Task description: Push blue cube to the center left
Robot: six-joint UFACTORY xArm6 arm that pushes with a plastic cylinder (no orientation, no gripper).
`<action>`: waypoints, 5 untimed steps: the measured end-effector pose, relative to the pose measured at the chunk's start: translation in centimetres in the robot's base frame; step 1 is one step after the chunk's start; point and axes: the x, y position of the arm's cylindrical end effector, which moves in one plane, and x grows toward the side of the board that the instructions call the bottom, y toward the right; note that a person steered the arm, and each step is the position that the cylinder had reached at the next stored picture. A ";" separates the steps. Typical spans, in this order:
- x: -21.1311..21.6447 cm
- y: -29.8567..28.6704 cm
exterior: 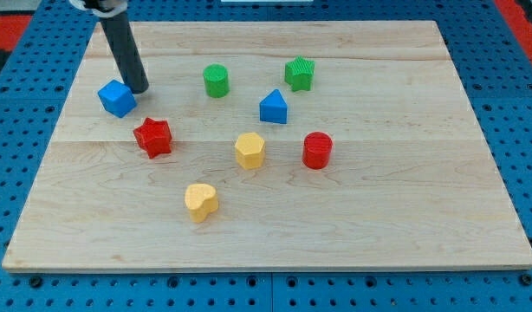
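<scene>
The blue cube [116, 98] sits on the wooden board [396, 208] near the view's left edge, in the upper half. My tip [139, 89] rests on the board just to the right of the cube, touching it or nearly so. The dark rod rises from there toward the view's top left.
A red star block [152, 137] lies just below and right of the blue cube. Also on the board: a green cylinder [216, 81], a green star block [300, 74], a blue triangular block [273, 107], a yellow hexagon [249, 150], a red cylinder [317, 150], and a yellow heart [200, 201].
</scene>
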 end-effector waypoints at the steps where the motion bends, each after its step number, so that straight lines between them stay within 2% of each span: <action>1: 1.0 0.1; 3: 0.1 -1.0; 5: 2.8 -3.5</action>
